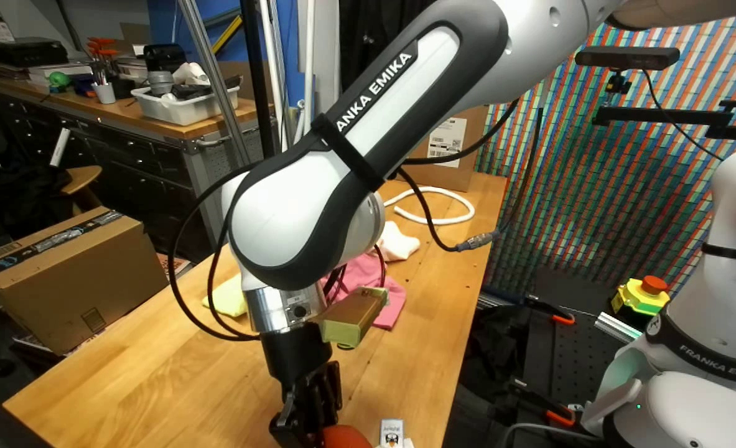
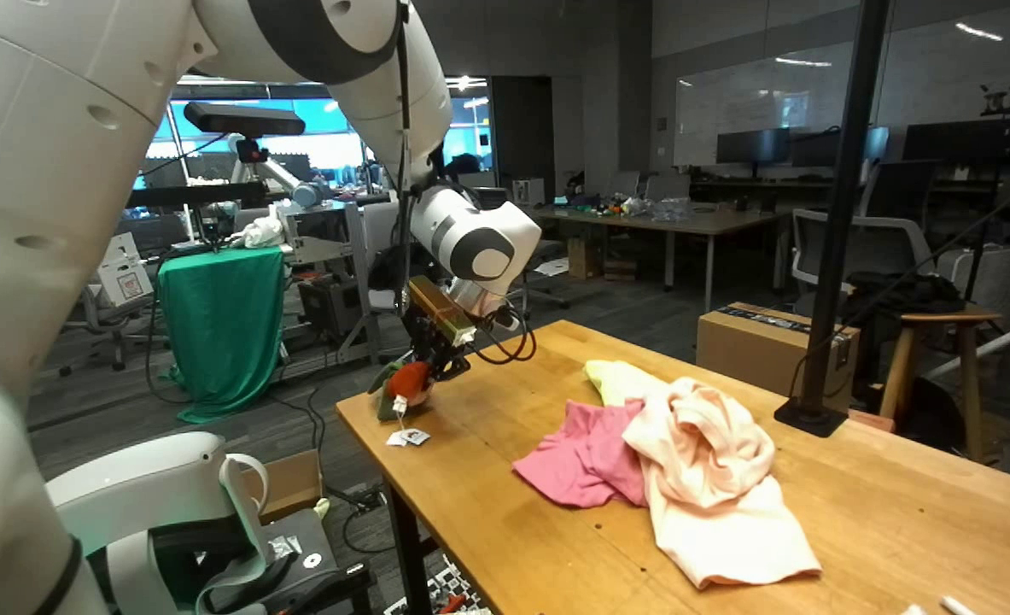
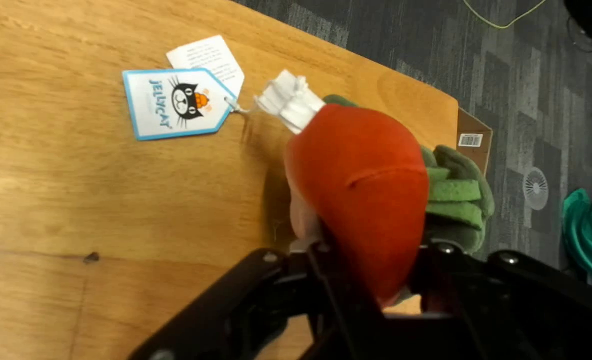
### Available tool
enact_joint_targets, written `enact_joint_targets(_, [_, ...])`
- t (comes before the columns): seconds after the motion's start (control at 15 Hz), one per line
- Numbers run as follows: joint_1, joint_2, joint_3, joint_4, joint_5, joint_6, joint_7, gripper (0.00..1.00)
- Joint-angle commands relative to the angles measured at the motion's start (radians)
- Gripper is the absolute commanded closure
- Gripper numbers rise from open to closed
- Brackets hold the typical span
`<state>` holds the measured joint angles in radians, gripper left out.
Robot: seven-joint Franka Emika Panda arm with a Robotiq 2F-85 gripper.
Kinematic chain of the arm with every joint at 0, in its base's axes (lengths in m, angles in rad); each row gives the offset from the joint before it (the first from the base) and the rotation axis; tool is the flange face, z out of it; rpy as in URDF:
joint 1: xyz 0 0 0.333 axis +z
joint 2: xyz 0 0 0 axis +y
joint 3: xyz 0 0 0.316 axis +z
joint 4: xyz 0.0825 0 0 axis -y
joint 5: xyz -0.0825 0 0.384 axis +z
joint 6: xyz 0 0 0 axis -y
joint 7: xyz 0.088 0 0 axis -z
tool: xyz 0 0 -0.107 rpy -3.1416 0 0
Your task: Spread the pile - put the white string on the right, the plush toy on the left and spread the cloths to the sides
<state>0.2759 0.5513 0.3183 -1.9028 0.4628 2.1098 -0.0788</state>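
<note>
The plush toy, red-orange with green parts, is at a table corner in an exterior view [image 2: 409, 382] and in the wrist view [image 3: 363, 160]. My gripper [image 3: 371, 250] has its fingers pressed on both sides of it. The toy's paper tags [image 3: 175, 105] lie on the wood. The white string [image 1: 458, 219] lies in a loop at the table's far end in an exterior view. The pink cloth [image 2: 586, 457], the pale peach cloth [image 2: 726, 521] and the yellow cloth [image 2: 624, 380] lie bunched together mid-table, partly overlapping. The arm hides part of them in an exterior view.
The wooden table [image 2: 470, 478] ends close beside the toy, with floor beyond. A black post [image 2: 820, 342] stands at the table's edge near the cloths. A cardboard box [image 1: 467, 137] is behind the string. Black cables [image 1: 178, 274] loop around the arm.
</note>
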Motion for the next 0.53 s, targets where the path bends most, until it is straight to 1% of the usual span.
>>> enact_joint_targets(0.0, [-0.004, 0.018, 0.007, 0.024, 0.001, -0.010, 0.001, 0.34])
enact_joint_targets(0.13, [-0.001, 0.016, 0.002, 0.022, -0.008, -0.006, 0.010, 0.20])
enact_joint_targets(0.2, [0.001, 0.015, -0.001, 0.023, -0.015, -0.008, 0.017, 0.12])
enact_joint_targets(0.33, [0.004, 0.011, -0.007, 0.024, -0.027, -0.008, 0.027, 0.00])
enact_joint_targets(0.47, [0.006, 0.004, -0.010, 0.027, -0.036, -0.008, 0.033, 0.00])
